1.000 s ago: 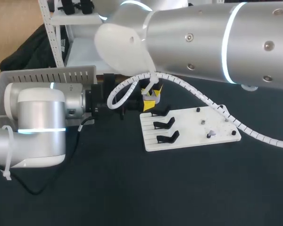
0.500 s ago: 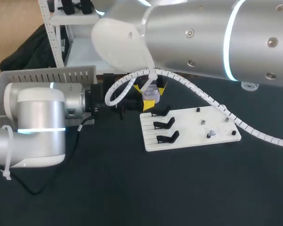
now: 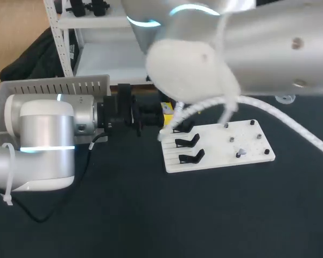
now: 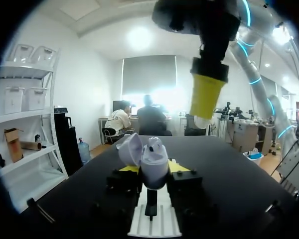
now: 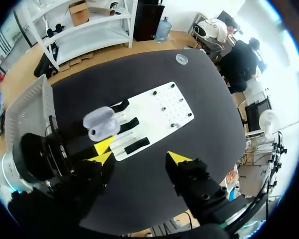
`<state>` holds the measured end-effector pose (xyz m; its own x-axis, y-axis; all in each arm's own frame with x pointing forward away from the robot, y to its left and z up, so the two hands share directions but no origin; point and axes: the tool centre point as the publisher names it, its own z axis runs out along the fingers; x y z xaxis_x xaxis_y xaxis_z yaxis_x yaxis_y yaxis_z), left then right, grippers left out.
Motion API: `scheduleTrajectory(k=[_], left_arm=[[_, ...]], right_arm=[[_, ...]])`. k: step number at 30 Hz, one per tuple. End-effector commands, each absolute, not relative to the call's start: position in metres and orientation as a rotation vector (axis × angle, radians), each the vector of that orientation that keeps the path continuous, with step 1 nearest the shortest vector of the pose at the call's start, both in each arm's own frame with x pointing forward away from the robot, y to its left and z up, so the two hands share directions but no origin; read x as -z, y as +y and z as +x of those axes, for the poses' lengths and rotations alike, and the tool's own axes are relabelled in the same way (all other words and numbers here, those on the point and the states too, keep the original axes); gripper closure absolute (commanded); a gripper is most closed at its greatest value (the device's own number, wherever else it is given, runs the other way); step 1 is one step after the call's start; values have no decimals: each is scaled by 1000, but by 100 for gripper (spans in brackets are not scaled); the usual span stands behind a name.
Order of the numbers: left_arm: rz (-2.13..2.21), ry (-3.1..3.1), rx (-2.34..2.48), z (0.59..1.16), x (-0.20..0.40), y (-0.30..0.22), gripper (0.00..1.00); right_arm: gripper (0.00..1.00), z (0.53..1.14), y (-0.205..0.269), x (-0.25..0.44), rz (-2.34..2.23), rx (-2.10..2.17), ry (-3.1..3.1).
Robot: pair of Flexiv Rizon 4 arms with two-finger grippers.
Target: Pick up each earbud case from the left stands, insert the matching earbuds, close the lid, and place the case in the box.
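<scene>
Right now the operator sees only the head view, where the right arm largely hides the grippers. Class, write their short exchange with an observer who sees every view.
Operator: Is the left gripper holding anything?
Observer: Yes, it is shut on the earbud case.
Operator: Is its lid closed?
Observer: No, the lid stands open.
Operator: And the right gripper?
Observer: It is open and empty.

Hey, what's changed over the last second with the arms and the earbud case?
The right gripper lifted away from the earbud case and now hangs open high above it. The left gripper stayed put, shut on the open case; the white stand board did not move.
</scene>
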<state>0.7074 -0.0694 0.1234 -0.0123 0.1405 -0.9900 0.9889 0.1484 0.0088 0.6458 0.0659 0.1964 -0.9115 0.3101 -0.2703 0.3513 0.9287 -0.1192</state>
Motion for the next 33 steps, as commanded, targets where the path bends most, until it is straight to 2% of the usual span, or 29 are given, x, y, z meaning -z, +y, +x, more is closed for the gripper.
scheduleTrajectory(k=[1,4,12,16,21,24,30,31,32,33], left_arm=[[1194,1380,1025,706,-123,-70,100],[1194,1380,1025,706,-123,-70,100],[1194,1380,1025,706,-123,-70,100],[1194,1380,1025,706,-123,-70,100],[1194,1380,1025,706,-123,-70,100],[1194,1380,1025,706,-123,-70,100],[1194,1380,1025,706,-123,-70,100],[1194,1380,1025,706,-123,-70,100],[1194,1380,1025,706,-123,-70,100],[1194,1380,1025,706,-123,-70,100]], right_arm=[[32,621,21,-196,436,-70,2714],[35,619,9,-189,475,-81,2716],[33,622,-12,-161,507,-118,2729],[40,625,-18,-144,498,-125,2743],[35,630,-29,-125,494,-126,2757],[40,631,-37,-116,472,-139,2757],[42,633,-53,-100,394,-199,2763],[39,634,-56,-97,379,-238,2768],[31,634,-58,-95,365,-259,2771],[29,634,-59,-92,347,-291,2775]])
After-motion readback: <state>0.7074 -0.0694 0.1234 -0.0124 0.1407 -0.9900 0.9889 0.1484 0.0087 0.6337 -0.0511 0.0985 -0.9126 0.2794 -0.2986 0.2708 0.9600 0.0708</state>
